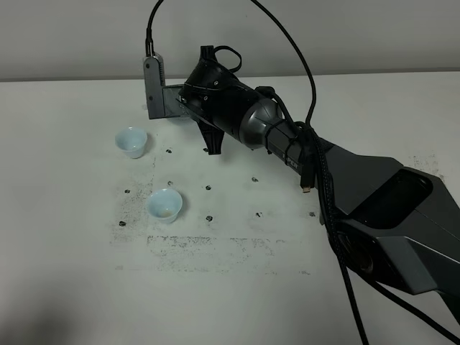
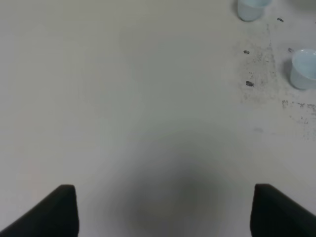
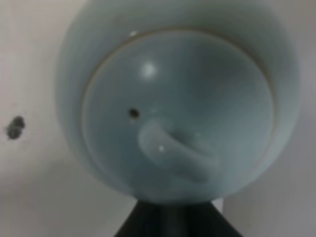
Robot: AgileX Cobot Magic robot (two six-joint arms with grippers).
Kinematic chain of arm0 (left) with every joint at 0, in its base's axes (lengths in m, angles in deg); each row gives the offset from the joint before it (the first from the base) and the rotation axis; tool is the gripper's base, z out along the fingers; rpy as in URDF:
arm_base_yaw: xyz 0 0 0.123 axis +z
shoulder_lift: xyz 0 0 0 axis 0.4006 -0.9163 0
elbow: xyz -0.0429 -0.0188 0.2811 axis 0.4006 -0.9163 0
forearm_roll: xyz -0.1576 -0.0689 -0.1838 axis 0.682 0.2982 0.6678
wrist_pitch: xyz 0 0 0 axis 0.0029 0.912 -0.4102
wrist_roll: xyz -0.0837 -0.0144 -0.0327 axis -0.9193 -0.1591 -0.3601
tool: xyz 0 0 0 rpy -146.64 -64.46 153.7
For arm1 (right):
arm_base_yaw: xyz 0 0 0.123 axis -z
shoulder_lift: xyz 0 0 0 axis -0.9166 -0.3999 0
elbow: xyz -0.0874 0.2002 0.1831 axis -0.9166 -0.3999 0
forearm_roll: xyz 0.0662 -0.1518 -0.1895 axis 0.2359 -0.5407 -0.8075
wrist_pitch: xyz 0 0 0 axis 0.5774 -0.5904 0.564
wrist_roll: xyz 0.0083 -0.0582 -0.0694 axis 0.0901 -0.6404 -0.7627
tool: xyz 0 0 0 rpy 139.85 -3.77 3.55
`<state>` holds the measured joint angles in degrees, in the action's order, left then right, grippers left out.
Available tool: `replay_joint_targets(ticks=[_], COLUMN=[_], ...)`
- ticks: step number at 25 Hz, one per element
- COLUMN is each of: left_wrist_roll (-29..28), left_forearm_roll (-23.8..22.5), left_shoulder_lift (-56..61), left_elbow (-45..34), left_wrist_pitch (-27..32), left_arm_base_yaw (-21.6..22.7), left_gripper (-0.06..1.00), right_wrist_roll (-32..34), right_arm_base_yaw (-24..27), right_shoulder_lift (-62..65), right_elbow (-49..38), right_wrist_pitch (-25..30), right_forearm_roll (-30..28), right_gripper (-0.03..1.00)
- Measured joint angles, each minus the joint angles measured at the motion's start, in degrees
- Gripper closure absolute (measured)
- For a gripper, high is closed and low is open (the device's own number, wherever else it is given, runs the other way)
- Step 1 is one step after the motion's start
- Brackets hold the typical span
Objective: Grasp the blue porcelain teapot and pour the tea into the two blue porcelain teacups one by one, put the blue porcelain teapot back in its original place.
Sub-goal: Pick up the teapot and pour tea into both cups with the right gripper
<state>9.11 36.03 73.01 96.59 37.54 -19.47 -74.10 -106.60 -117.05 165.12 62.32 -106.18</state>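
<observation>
The blue porcelain teapot (image 3: 177, 108) fills the right wrist view from above, showing its domed lid and loop knob. My right gripper (image 3: 170, 219) is shut on the pot's near edge, where the handle is hidden. In the exterior high view the right arm hides the teapot, and only a dark finger (image 1: 210, 144) shows below the wrist. The two blue porcelain teacups stand to its left, one farther (image 1: 131, 141) and one nearer (image 1: 165, 204); the nearer has a faint brownish tint inside. Both cups (image 2: 249, 9) (image 2: 303, 69) also appear in the left wrist view, far from my open left gripper (image 2: 163, 212).
The white table (image 1: 65, 215) carries black specks and smudged marks (image 1: 208, 248) around the cups. The right arm's thick body (image 1: 374, 208) and its cables (image 1: 327, 194) cross the right side. A pale wall (image 1: 72, 36) closes off the back.
</observation>
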Motion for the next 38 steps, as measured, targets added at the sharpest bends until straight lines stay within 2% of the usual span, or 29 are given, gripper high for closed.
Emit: replay_joint_targets(ticks=[5,17,29,34,38], left_wrist_roll=[0.0,0.0,0.0,0.0,0.0], left_forearm_roll=[0.0,0.0,0.0,0.0,0.0], left_shoulder_lift=[0.0,0.0,0.0,0.0,0.0], left_elbow=[0.0,0.0,0.0,0.0,0.0], left_wrist_pitch=[0.0,0.0,0.0,0.0,0.0], left_arm_base_yaw=[0.0,0.0,0.0,0.0,0.0], left_gripper=[0.26,0.26,0.26,0.26,0.26], right_wrist_roll=[0.0,-0.1,2.9,4.1,4.3], right_arm_base_yaw=[-0.6,-2.7,-2.9,-2.9,-2.9], right_shoulder_lift=[0.0,-1.0,-3.4,-3.4,-3.4], right_elbow=[0.0,0.0,0.0,0.0,0.0], right_wrist_pitch=[-1.1,-3.1,-7.3,-7.7,-7.8], right_forearm_roll=[-2.6,-4.5,-10.3,-14.1,-14.8], right_gripper=[0.91,0.91,0.91,0.91,0.91])
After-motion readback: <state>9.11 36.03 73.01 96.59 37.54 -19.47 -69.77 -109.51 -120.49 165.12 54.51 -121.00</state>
